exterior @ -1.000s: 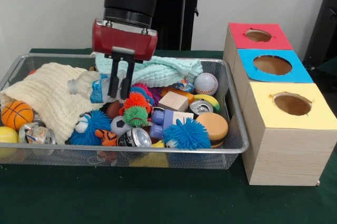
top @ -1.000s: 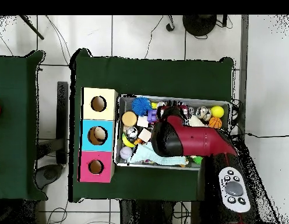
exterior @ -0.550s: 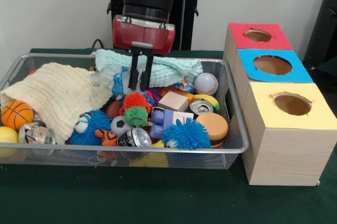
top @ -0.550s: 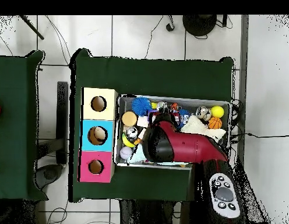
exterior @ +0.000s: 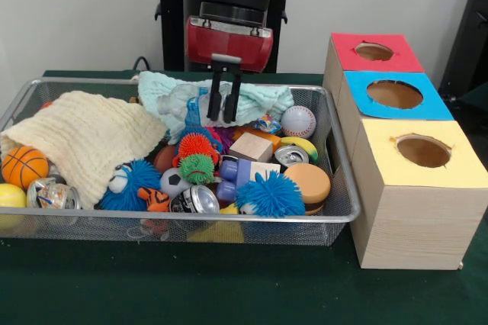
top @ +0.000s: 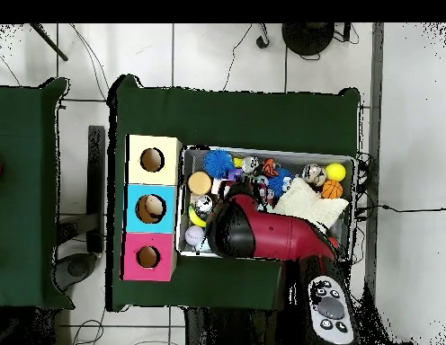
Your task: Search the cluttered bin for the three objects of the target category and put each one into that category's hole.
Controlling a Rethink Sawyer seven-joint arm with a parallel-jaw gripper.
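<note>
Over bin [exterior: 335,214] rear edge — hand [exterior: 225,102] gripping bottle [exterior: 183,100]

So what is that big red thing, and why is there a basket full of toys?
That red thing is a robot arm, and its pinching end is called a gripper. One picture looks at it from across the table; the other looks straight down from above. The wire bin holds balls, fuzzy toys, cans and two cloths. The gripper is pinching a clear plastic bottle with a blue label, lifted above the pile. Beside the bin stand three wooden boxes with red, blue and yellow tops, each with a round hole for dropping things in.
</note>
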